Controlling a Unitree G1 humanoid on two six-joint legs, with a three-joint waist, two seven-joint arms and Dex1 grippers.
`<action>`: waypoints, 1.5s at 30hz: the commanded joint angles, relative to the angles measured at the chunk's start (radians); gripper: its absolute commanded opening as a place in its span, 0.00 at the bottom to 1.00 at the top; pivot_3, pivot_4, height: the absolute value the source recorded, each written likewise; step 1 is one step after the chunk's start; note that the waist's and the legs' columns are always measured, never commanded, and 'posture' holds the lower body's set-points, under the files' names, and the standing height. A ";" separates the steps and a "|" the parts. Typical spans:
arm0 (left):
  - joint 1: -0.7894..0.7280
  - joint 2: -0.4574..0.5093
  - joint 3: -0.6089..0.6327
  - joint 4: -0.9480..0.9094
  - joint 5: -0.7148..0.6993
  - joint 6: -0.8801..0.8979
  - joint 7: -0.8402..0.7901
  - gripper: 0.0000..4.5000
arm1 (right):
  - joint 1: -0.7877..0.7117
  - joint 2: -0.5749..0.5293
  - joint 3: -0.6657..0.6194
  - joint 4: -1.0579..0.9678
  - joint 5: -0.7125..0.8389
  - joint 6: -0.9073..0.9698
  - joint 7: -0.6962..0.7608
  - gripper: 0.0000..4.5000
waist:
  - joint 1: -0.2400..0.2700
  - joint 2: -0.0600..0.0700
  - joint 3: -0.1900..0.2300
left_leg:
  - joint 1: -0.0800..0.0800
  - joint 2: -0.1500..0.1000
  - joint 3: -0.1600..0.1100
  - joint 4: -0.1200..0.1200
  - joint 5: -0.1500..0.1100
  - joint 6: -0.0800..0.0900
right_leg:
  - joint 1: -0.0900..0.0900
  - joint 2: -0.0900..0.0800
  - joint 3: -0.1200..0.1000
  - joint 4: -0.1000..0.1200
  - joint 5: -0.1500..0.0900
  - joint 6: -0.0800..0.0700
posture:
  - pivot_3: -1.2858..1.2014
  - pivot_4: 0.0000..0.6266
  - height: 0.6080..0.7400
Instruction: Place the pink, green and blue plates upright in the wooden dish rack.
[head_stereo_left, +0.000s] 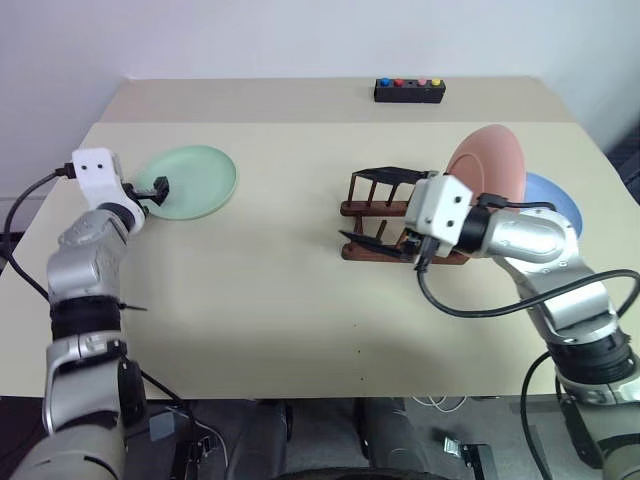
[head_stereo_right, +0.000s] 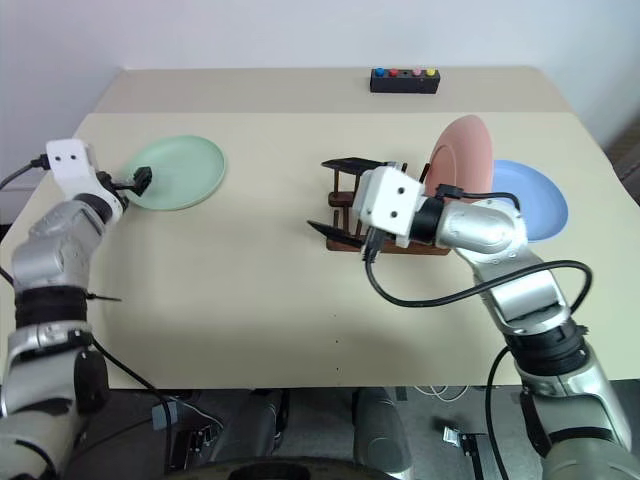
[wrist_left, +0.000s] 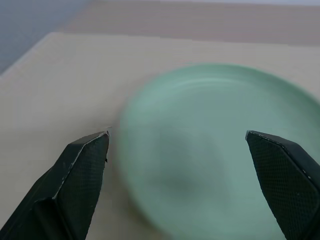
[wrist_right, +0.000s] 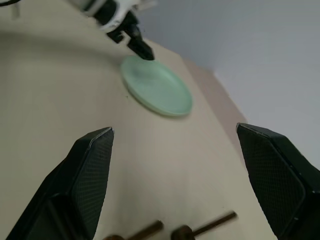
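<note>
Right gripper (head_stereo_right: 335, 228) hangs wide and empty over the rack (head_stereo_right: 345, 205); left gripper (head_stereo_left: 155, 190), wide, meets the green plate's (head_stereo_left: 195, 178) near rim.

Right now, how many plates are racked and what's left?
Done: the pink plate stands upright in the wooden dish rack. In hand: nothing; the left gripper is open at the green plate, which lies flat. The right gripper is open, empty, over the rack. Left: green plate and blue plate, both flat on the table.
</note>
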 joint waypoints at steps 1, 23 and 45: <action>-0.110 0.034 -0.015 0.196 0.047 -0.043 0.009 1.00 | -0.020 0.033 0.006 0.024 -0.029 -0.047 0.007 0.88 | -0.002 0.000 0.000 | 0.000 0.000 0.000 0.000 0.000 0.000 | 0.000 0.000 0.000 0.000 0.000 0.000 | 0.52 0.24 1.00; -0.365 0.044 -0.045 0.678 0.141 -0.253 0.001 0.04 | 0.056 0.069 -0.037 -0.029 -0.076 -0.025 -0.041 0.90 | -0.006 -0.001 0.001 | 0.000 0.000 0.000 -0.001 0.000 0.000 | -0.001 0.000 0.000 0.001 0.000 0.000 | 0.52 0.24 1.00; -0.030 -0.111 0.097 -0.264 -0.166 0.032 -0.075 0.02 | 0.029 0.081 -0.023 0.003 -0.099 -0.058 -0.015 0.90 | -0.007 -0.001 0.001 | -0.001 0.000 -0.001 -0.001 0.000 -0.001 | -0.001 0.000 0.000 0.002 0.000 0.000 | 0.52 0.24 1.00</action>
